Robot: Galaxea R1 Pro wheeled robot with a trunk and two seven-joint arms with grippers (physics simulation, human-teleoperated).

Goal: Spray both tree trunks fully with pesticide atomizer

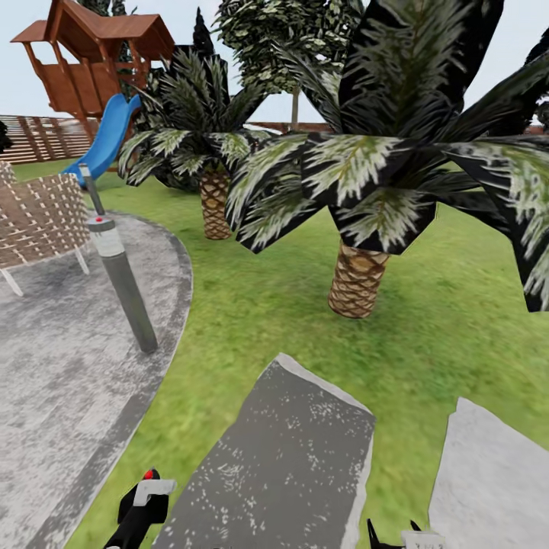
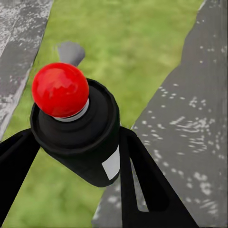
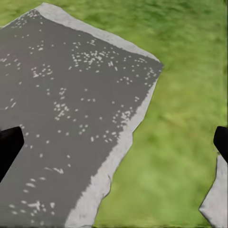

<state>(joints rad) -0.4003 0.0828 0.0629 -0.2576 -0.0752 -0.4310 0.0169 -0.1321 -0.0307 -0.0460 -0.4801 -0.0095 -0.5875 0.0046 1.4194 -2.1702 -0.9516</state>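
Gripping pesticide atomizer [image 2: 71, 118]: left tool [image 2: 76, 142] | right tool [image 3: 114, 142] spread wide | lawn [image 1: 259, 305] ahead

Open lawn [image 1: 252, 305] ahead; palms [image 1: 357, 278], leaning post [image 1: 122, 274] flanking

Pesticide atomizer [image 2: 76, 128]: glossy red tip, matt black plastic-looking body. Stepping slab [image 3: 66, 109]: rough speckled grey stone. Lawn [image 1: 252, 305]: matt green grass.

Two short palms [image 1: 356, 282] on lawn; grey post [image 1: 122, 278], woven chair [image 1: 38, 217], blue slide [image 1: 107, 141].
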